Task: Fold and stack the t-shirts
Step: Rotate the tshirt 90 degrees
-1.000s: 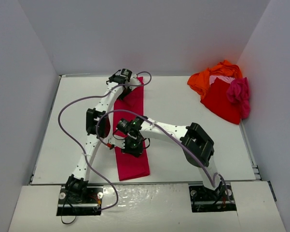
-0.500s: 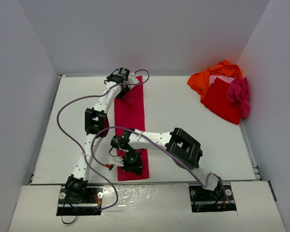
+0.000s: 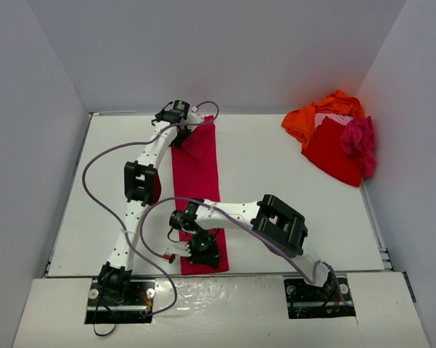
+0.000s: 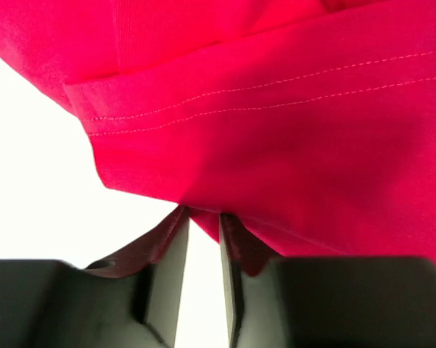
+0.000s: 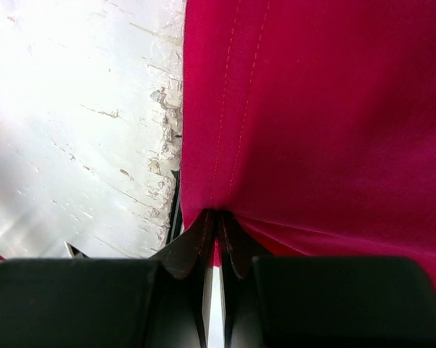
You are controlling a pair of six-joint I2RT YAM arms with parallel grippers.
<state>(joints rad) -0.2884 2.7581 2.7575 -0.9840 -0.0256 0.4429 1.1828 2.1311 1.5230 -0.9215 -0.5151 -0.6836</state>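
A crimson t-shirt (image 3: pixel 196 192), folded into a long narrow strip, lies on the white table from the back to the front edge. My left gripper (image 3: pixel 191 131) is slightly open at its far end; in the left wrist view there is a gap between the fingers (image 4: pixel 236 239). My right gripper (image 3: pixel 201 251) is shut on its near end at the front edge; the cloth (image 5: pixel 319 109) runs into the closed fingers (image 5: pixel 199 239). A heap of other t-shirts lies at the back right: orange (image 3: pixel 308 119), red (image 3: pixel 337 152), magenta (image 3: pixel 359 141), pale pink (image 3: pixel 334 118).
White walls (image 3: pixel 51 109) close in the table on the left, back and right. The glossy base board (image 3: pixel 225 304) with both arm mounts runs along the front. Purple cables (image 3: pixel 94 174) loop off the left arm.
The right gripper has pulled the near end of the crimson shirt toward the front edge, and the left has moved slightly back and left. The strip is now stretched longer and straighter.
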